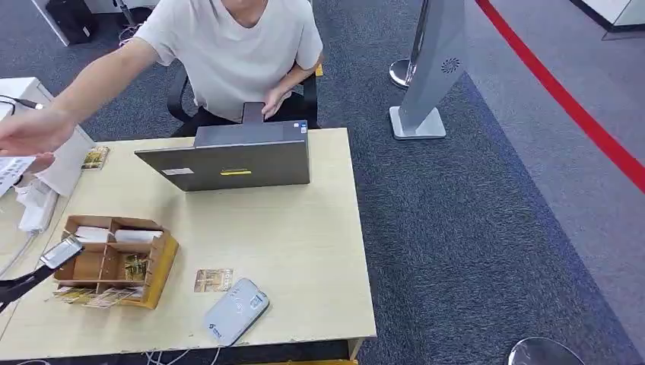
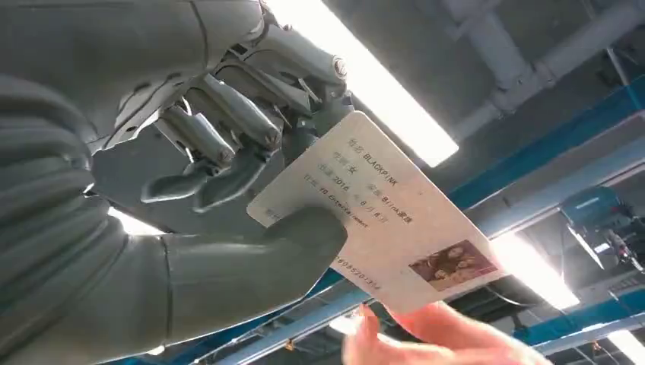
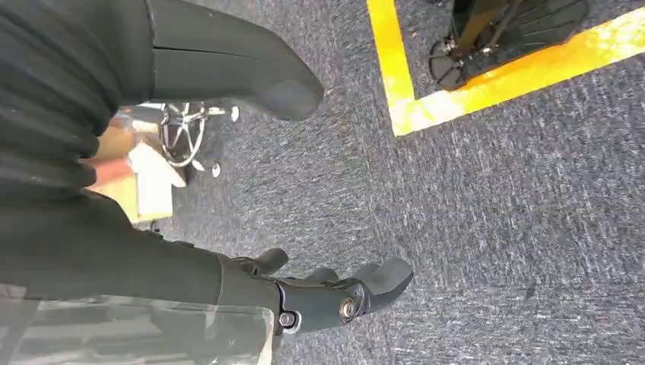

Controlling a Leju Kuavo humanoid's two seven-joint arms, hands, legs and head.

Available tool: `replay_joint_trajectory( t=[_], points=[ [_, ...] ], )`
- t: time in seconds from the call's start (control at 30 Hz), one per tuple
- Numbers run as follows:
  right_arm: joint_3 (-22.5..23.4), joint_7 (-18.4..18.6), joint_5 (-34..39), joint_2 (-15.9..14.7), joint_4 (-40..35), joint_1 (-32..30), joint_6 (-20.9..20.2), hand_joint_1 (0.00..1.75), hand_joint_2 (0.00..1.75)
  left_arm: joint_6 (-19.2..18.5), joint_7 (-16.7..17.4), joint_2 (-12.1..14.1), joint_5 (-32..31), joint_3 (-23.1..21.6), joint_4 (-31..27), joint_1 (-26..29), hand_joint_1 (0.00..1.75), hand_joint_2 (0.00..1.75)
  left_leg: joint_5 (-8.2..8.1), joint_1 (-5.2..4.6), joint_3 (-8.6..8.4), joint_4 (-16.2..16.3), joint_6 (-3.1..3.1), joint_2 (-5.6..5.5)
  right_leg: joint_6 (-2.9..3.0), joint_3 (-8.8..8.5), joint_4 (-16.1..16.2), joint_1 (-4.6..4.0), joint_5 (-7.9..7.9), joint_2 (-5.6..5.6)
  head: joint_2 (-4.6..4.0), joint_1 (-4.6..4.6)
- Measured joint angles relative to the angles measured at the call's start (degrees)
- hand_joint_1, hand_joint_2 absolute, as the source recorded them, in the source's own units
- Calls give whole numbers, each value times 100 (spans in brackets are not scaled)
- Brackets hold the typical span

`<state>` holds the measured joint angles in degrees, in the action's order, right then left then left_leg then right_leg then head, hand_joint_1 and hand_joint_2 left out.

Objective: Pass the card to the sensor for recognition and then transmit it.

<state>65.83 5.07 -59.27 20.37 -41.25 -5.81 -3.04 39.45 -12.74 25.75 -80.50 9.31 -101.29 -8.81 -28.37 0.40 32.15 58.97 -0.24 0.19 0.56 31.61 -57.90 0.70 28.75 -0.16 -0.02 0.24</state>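
- The left hand (image 2: 220,144) pinches a white ID card (image 2: 380,217) between its thick grey thumb and its darker fingers, seen in the left wrist view against ceiling lights and blue beams.
- The card sticks out from the hand toward the lower right of that frame; its face carries printed text lines and a small photo near its far corner.
- A person's hand (image 2: 449,338) reaches in from the bottom of the left wrist view, fingertips just beside the card's lower edge; whether they touch it I cannot tell.
- In the head view that card (image 1: 13,171) shows at the far left edge, with the person's outstretched hand (image 1: 34,131) right above it.
- The right hand (image 3: 335,293) hangs over grey carpet in the right wrist view, fingers slack and apart, holding nothing.
- On the light wooden desk (image 1: 304,236), low and centre in the head view, lies a pale grey card reader (image 1: 236,312) near the front edge.
- A second card (image 1: 213,280) lies flat just beside the reader, up and to its left.
- A wooden compartment box (image 1: 114,258) sits at the lower left of the desk with cards in its sections.
- A grey laptop (image 1: 236,156) stands open at the desk's far side, its back toward the camera.
- The person in a pale T-shirt (image 1: 232,46) sits behind it, at the top of the frame.
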Motion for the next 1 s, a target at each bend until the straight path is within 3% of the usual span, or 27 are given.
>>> replay_joint_trajectory(
  t=[0.2,0.4,0.83,1.0],
  points=[
    [298,-88,-278,0,90,101,9,0,175,-9,118,13,-155,-101,44,13,175,175,0,0,1,0,0,0,0,0,0,0,0,0,0,0],
    [584,-107,-556,6,92,175,-131,0,175,-96,199,-66,-313,-499,42,229,175,175,0,-2,1,0,0,0,0,0,1,1,0,0,2,0],
    [969,-158,-680,37,153,270,-144,0,175,-520,569,-464,-492,-2170,-384,900,175,175,-1,-3,1,3,1,0,-1,0,2,2,0,-1,0,0],
    [968,-184,-641,41,179,270,-112,0,175,-754,645,-549,-485,-2601,-478,1007,175,175,-1,-2,1,2,1,-1,0,-1,1,2,0,-2,0,0]
  ],
)
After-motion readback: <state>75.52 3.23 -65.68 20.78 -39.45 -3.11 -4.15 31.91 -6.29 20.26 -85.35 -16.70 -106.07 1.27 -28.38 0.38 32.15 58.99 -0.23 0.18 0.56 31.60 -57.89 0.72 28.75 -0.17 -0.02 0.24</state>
